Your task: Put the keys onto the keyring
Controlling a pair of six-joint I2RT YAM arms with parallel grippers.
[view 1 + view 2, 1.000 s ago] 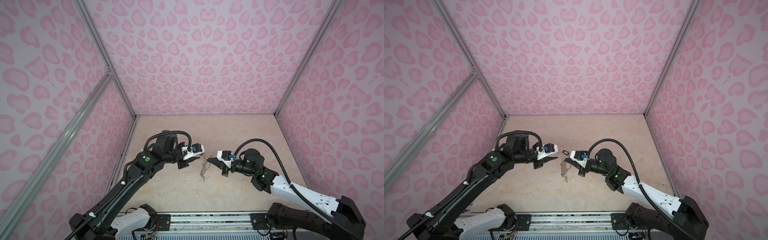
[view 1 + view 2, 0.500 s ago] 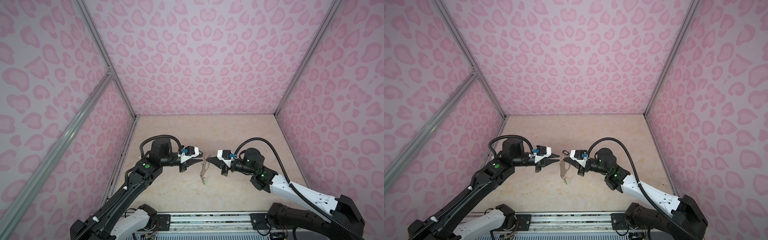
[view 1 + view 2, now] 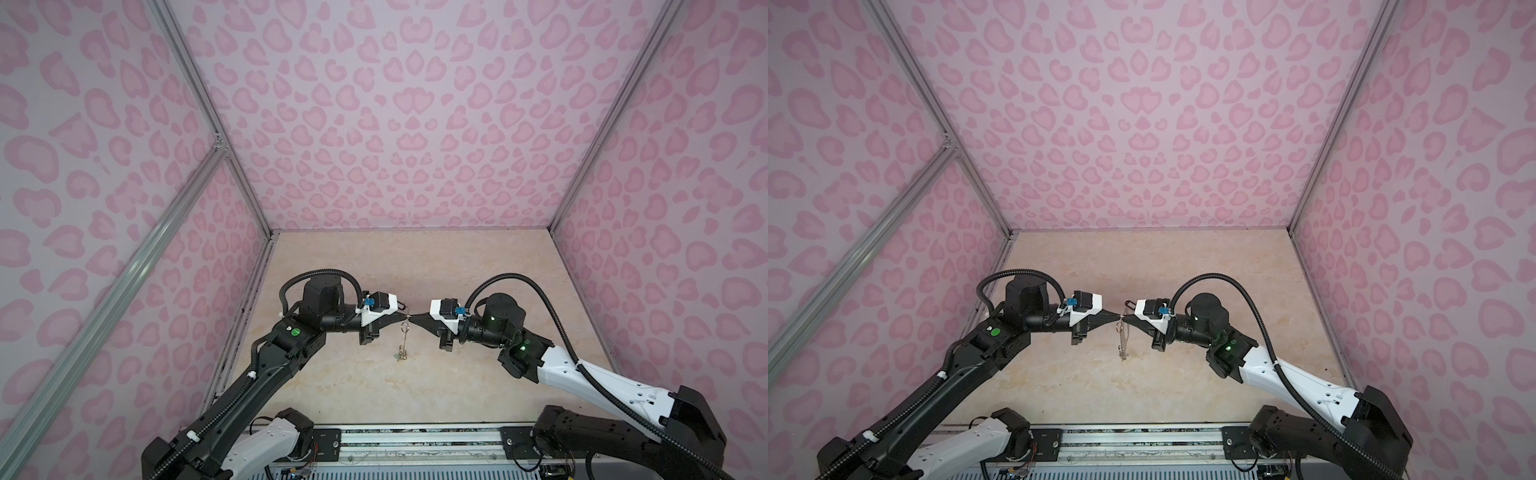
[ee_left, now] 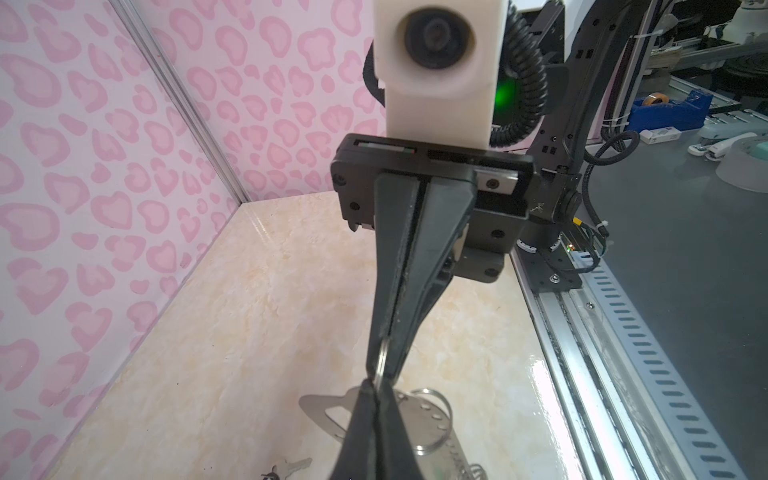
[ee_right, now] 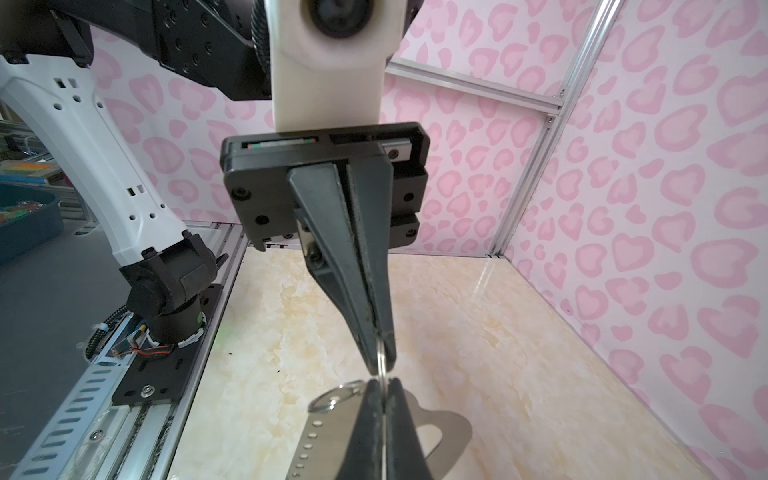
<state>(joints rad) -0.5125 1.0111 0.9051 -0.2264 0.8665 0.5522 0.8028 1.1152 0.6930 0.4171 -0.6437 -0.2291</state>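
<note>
Your left gripper [image 3: 401, 323] and right gripper [image 3: 414, 323] meet tip to tip above the middle of the worktop [image 3: 478, 270]. Both sets of fingers [image 4: 365, 428] are pressed fully together on the same thin split ring [image 4: 382, 360], one pair from each side.

The keyring [image 3: 1123, 338] hangs under that ring. Its long axis runs down from your fingertips toward the worktop. Both top views catch it edge-on, as a narrow sliver. The wrist views show its flat face: the side with the oval slot is turned toward the back wall, and the edge with the row of small holes faces the front rail [image 4: 602, 332]. Its lower end hangs clear of the worktop.

By count there is one plate. Two rings show clearly: the pinched one and a loose ring [image 5: 336, 397] at the holed edge. More loops at the frame edge are too cut off to count. One key [image 4: 293, 464] lies flat on the worktop near the plate.
</note>
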